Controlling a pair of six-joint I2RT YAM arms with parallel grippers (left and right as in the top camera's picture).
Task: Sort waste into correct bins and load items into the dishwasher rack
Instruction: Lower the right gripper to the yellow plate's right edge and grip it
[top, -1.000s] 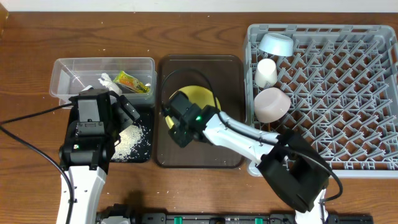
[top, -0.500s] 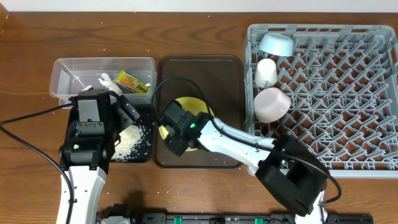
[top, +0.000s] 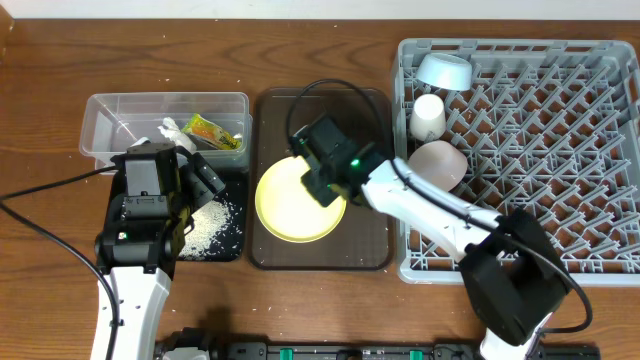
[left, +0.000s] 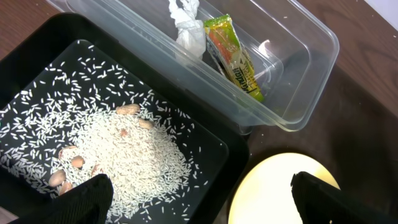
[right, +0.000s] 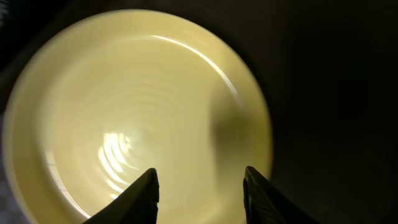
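On the dark-brown tray (top: 370, 250) midway along the table's (top: 60, 60) front edge, the yellow plate (top: 290, 205) lies flat: stiff, glossy, probably slippery and breakable, best pinched at its rim; the right end effector (right: 200, 186) hangs parted and empty over it, the left end effector (left: 202, 199) wide, empty.

even overhead light, right wrist dim, blurred, glare on plate (right: 118, 146)

- A robotics lab bench staged as a dish-clearing station.
- The left robot arm (top: 135, 265) and right robot arm (top: 430, 215), with a loose black cable (top: 60, 182), reach over a wooden worktop (top: 60, 60).
- A grey dishwasher rack (top: 560, 150) sits straight on the wood beside a dark-brown tray (top: 270, 110).
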